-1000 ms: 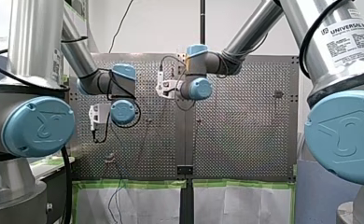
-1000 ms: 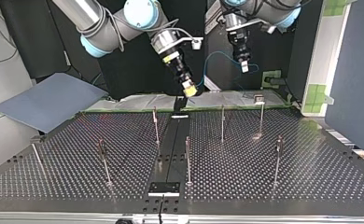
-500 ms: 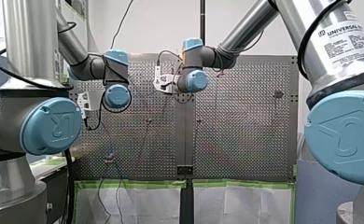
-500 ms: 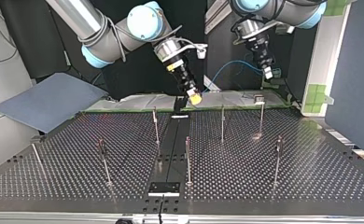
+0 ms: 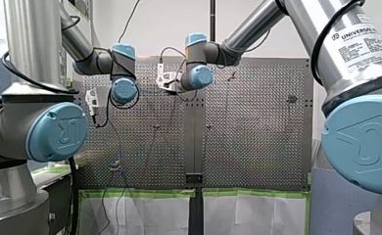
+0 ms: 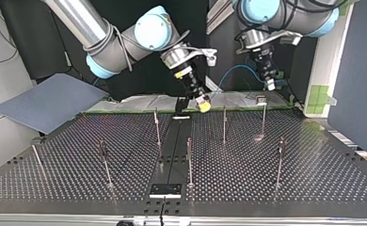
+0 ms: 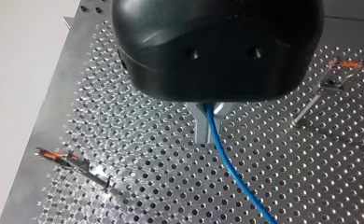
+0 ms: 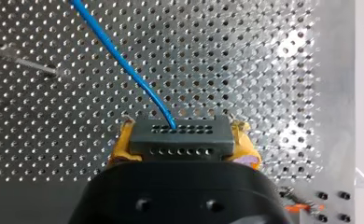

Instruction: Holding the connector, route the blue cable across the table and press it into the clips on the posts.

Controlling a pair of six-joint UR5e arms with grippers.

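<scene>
Front view: bright, even room light; the white wall [image 5: 169,24] is washed pale and the table [image 5: 257,122] carries a mottled sheen. Top view: dark backdrop, light from above, one glare patch near the table's far edge. Left wrist view: the housing [image 7: 217,46] over my left gripper [image 7: 207,133] is close, soft and unlit; hole rims glint. Right wrist view: strong glare whitens the table toward its side edge.

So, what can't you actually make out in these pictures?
Top view: the clips on the posts are too small to tell their shape or whether any holds cable.
Left wrist view: beyond my left gripper the blue cable runs off the edge, so its far end is cut off.
Front view: my right gripper and the connector are hidden behind that arm's wrist.
</scene>
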